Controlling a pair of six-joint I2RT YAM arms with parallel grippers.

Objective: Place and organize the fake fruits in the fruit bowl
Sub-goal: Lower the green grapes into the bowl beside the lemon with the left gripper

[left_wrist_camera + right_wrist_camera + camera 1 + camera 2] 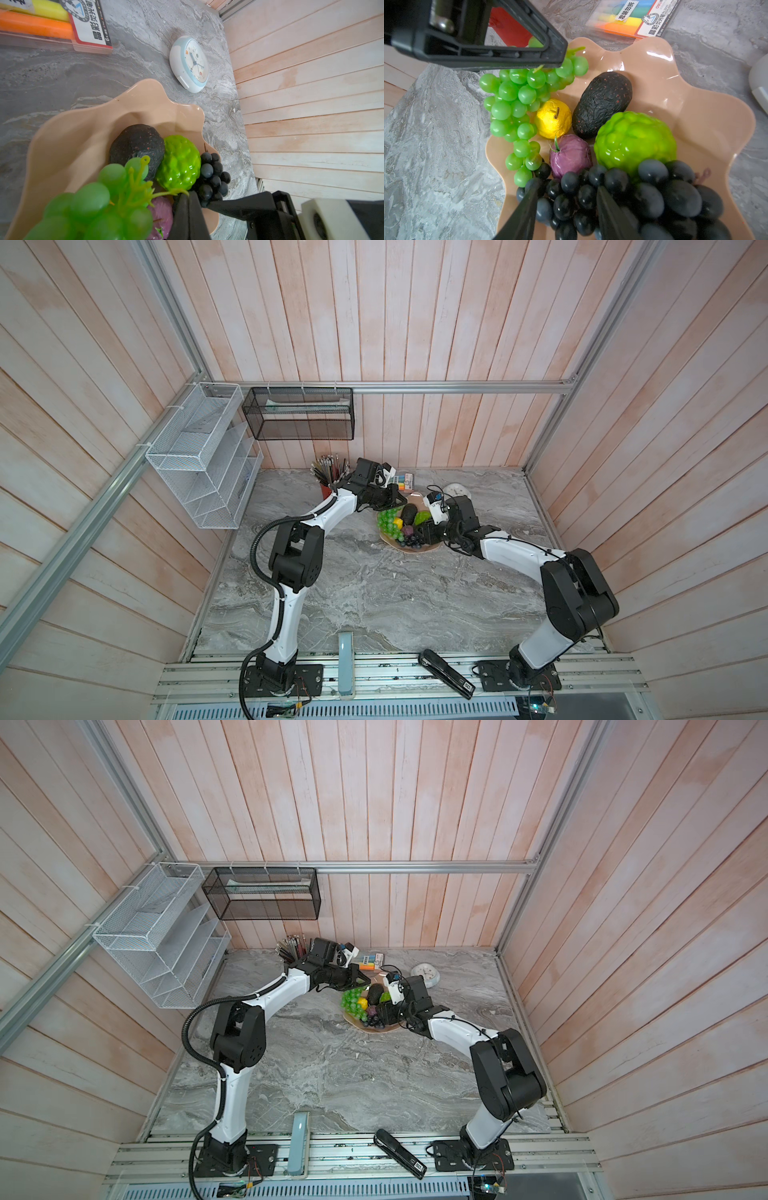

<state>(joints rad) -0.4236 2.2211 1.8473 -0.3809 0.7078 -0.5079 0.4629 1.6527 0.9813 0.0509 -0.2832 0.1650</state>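
Peach-pink scalloped plastic bowl [685, 99]: sitting toward the far middle of the grey marbled tabletop [436, 135], with all six fruits lying inside it.
Translucent green plastic grape bunch [512, 104]: lying on the bowl's left side, with some berries hanging over the left rim.
Black-purple plastic grape bunch [654, 197]: piling up at the near rim.
Other fruits: the dark wrinkled oval avocado [602, 104] is resting at the far side. The bumpy lime-green ball [633, 141] is sitting to its right. The small yellow ball [553, 118] and small purple ball [571, 155] are nestling in the middle.
Handling: both bunches are looking light, glossy and floppy, so the berries are likely to slip. The stiff stem seems the surest place to hold them.
Left gripper [188, 197]: jaws are pressing together, apparently pinching the green bunch's stem.
Right gripper [569, 187]: jaws are standing partway apart with dark berries packed between them, seemingly clamping the black-purple bunch.
Surroundings: a round white clock [190, 64] is lying far right of the bowl. A clear highlighter pack [633, 18] is lying beyond it, and a red pencil cup [326, 489] is standing far left.
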